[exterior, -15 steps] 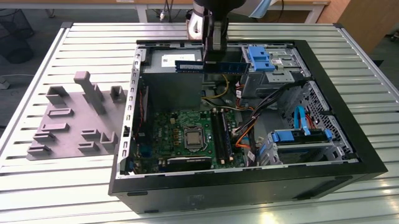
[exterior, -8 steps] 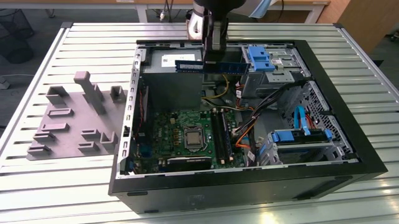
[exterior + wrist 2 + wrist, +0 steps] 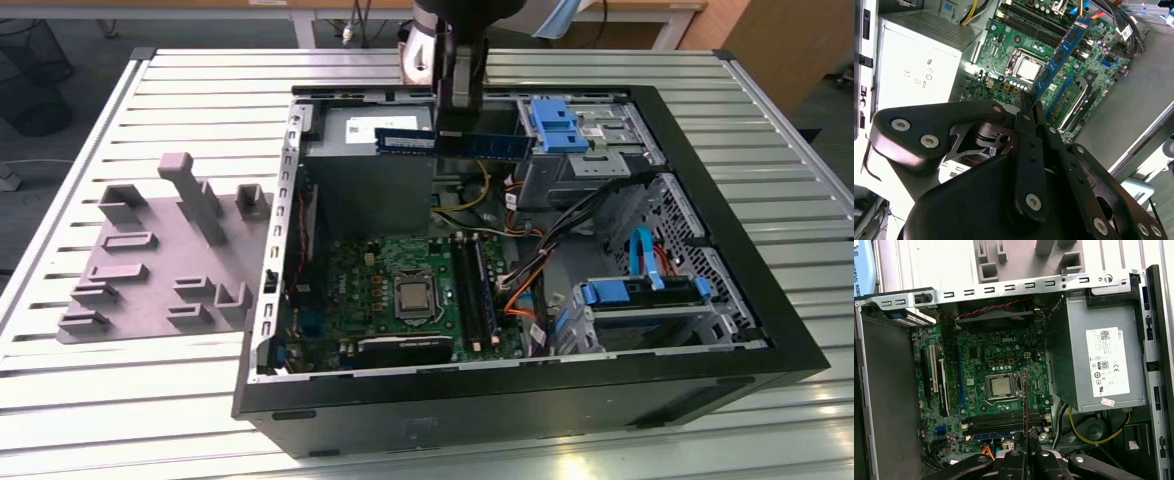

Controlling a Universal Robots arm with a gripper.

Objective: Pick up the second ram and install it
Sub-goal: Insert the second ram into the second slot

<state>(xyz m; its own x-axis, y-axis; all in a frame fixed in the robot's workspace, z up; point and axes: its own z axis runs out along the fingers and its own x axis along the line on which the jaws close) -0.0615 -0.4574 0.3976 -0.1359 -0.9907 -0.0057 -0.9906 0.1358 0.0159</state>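
While fingers clamp the second ram, motherboard below, power supply near.

The slatted metal worktop carries an open black computer case and, just beside it near the exterior view's left edge, a grey holder plate.

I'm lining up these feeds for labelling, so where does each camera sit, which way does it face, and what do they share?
Exterior view: off the arm, high, looking down into the open computer case; the hand holds the second ram above it.
First wrist view: on the arm, looking down past the hand onto the motherboard; second ram seen edge-on.
Second wrist view: on the arm, angled along the hand at the second ram's flat side.
Shared: second ram, hand, motherboard.
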